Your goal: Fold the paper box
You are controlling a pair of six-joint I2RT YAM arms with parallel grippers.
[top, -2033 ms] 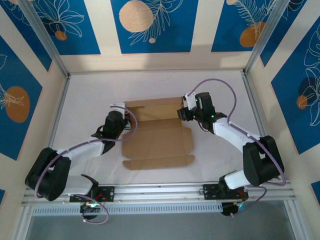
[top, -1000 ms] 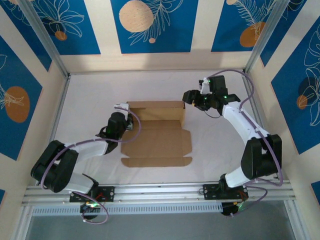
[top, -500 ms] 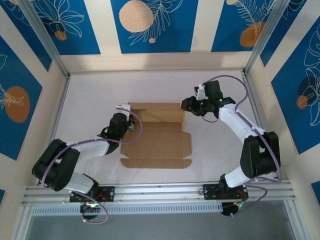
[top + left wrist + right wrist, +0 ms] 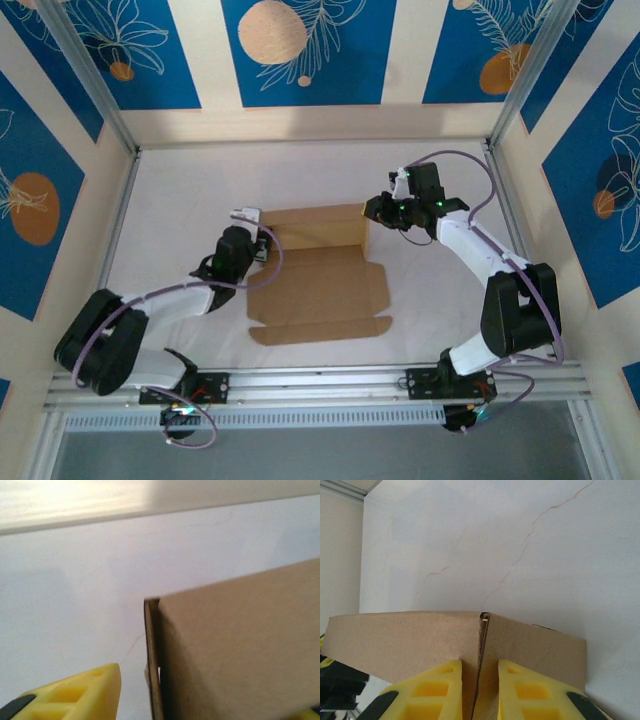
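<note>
Midway across the white table (image 4: pixel 180 190) lay the box (image 4: pixel 320 285), its base flat and its far wall standing upright. At that wall's right corner the right gripper (image 4: pixel 376 212) was closed on the cardboard, a yellow finger (image 4: pixel 437 682) on each side of the folded edge. By the wall's left end the left gripper (image 4: pixel 258 240) stood open, its finger (image 4: pixel 82 692) clear of the cardboard, the wall's end between its jaws.
</note>
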